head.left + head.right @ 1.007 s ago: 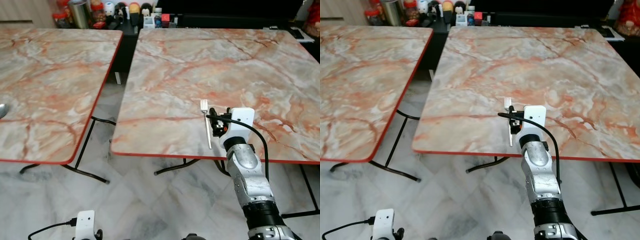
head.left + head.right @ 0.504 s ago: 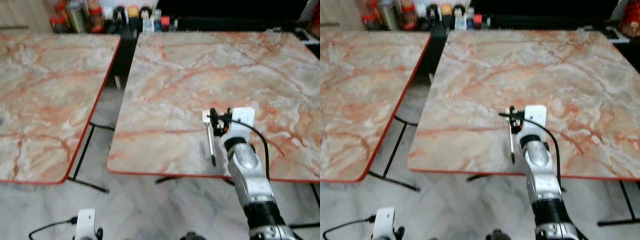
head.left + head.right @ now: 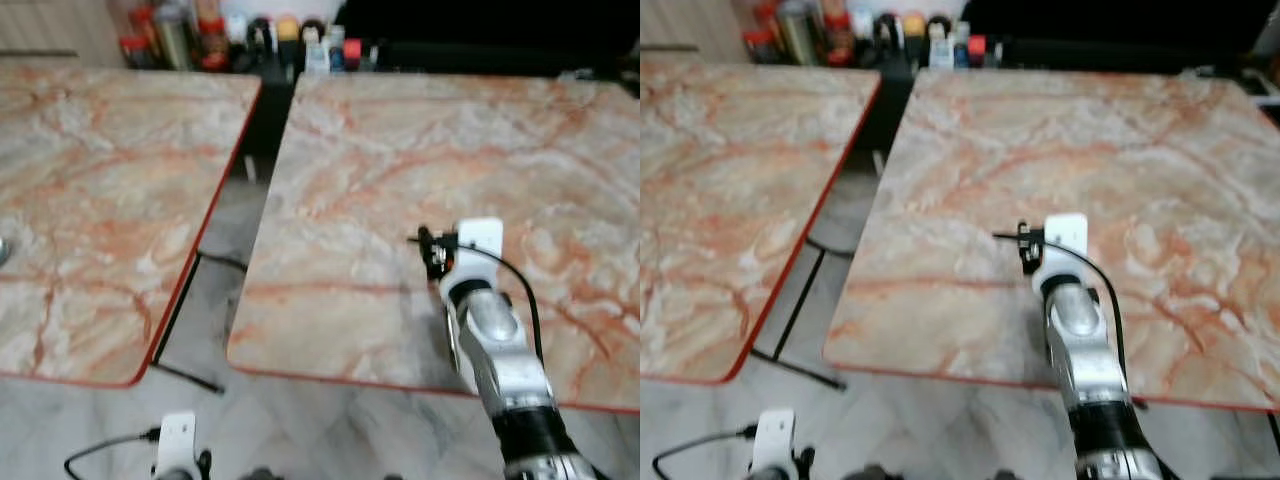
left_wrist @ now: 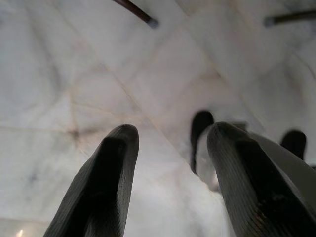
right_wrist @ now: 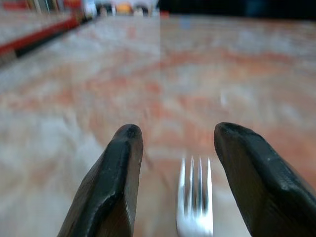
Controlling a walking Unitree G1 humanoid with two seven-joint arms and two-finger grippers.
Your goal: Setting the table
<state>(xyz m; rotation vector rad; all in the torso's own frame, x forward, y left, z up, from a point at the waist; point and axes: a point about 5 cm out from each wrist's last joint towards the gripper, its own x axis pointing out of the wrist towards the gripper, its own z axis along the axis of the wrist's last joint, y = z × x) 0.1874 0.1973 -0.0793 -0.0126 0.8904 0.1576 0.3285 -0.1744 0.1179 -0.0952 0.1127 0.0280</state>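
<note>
A silver fork (image 5: 195,200) lies flat on the right marble table (image 3: 400,150), tines pointing away from the wrist. My right gripper (image 5: 173,131) is open and low over the table, one black finger (image 5: 111,182) on each side of the tines without touching them. In the eye views the right gripper (image 3: 432,252) is near the table's front edge, and the arm hides the fork. My left gripper (image 4: 173,131) is open, with nothing between its fingers, above the pale floor. The left arm (image 3: 175,445) hangs idle.
A second marble table (image 3: 100,180) stands to the left across a narrow gap (image 3: 225,240). A small silver item (image 3: 3,250) lies at its left edge. Bottles and jars (image 3: 250,35) line a dark shelf behind both tables. The floor is white marble tile.
The camera has shifted and the picture is blurred. The fork that lay in sight to the left of the right gripper is now hidden behind the arm in the eye views.
</note>
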